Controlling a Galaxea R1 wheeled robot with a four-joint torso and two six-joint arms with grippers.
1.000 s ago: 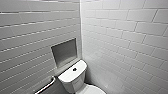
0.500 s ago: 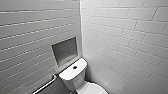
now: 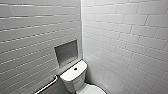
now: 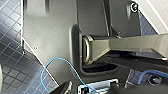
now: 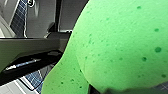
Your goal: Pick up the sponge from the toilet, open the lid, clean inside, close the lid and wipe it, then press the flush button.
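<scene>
**R hand** (image 5: 108,90): clamped on the sponge; fingers mostly hidden, only a dark bit shows under the block.

**Sponge** (image 5: 120,45): bright green, soft foam. Surface matt, w/ scattered darker green pores, some larger dots toward one side. Edges rounded and bulging. A crease runs down the block between two swollen lobes. Sits right up against the R wrist cam, held off the floor, w/ the robot's grey body panels and dark arm bar behind it.

**L hand** (image 4: 91,90): apart or together, cannot tell. Near it: grey robot base, thin blue cable (image 4: 50,65) looping over the base edge.

**Floor** (image 4: 12,67): small dark blue square tiles, pale grout; also seen past the sponge in the R wrist view.

**Toilet** (image 3: 73,77): white, glossy, in the room corner, low in the head view. Rounded rect. tank against the L wall, round flush button (image 3: 75,68) on its top.

**Lid** (image 3: 94,90): white oval, only its rear part seen, looks down.

**Walls** (image 3: 125,37): pale rect. tiles in rows on both sides of the corner.

**Niche** (image 3: 67,52): grey recess in the wall just above the tank.

**Grab bar** (image 3: 47,86): metal, slanted, beside the tank.
</scene>
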